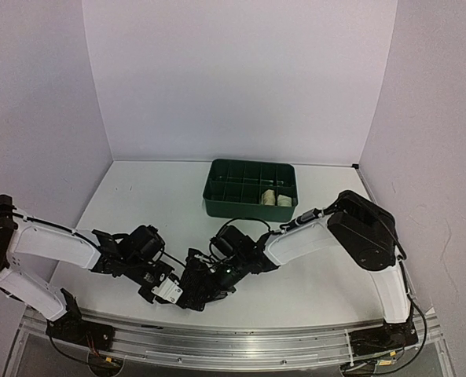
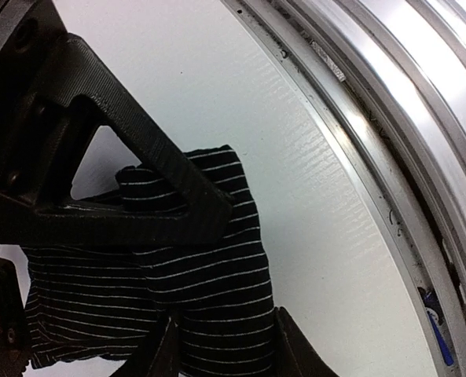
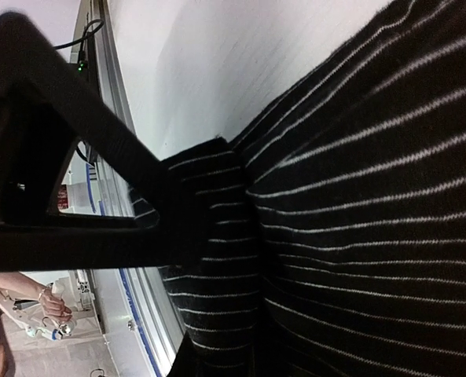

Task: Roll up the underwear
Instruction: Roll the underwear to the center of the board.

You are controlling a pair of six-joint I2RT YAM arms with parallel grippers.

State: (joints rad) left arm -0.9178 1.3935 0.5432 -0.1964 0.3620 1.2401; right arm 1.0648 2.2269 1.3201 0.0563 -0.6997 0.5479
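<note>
The black underwear (image 2: 201,267), with thin white stripes, lies bunched on the white table near its front edge, a dark heap between both arms (image 1: 199,292). My left gripper (image 2: 225,355) is closing its fingers around a fold of the cloth. My right gripper (image 3: 233,363) is shut on another fold of the same underwear (image 3: 358,196), which fills most of the right wrist view. In the top view the left gripper (image 1: 170,287) and right gripper (image 1: 210,281) nearly touch. Two cream rolls (image 1: 277,196) sit in the tray.
A green compartment tray (image 1: 217,206) stands at the back middle of the table. The metal rail (image 2: 390,157) along the table's front edge runs close beside the cloth. White walls enclose the table on three sides.
</note>
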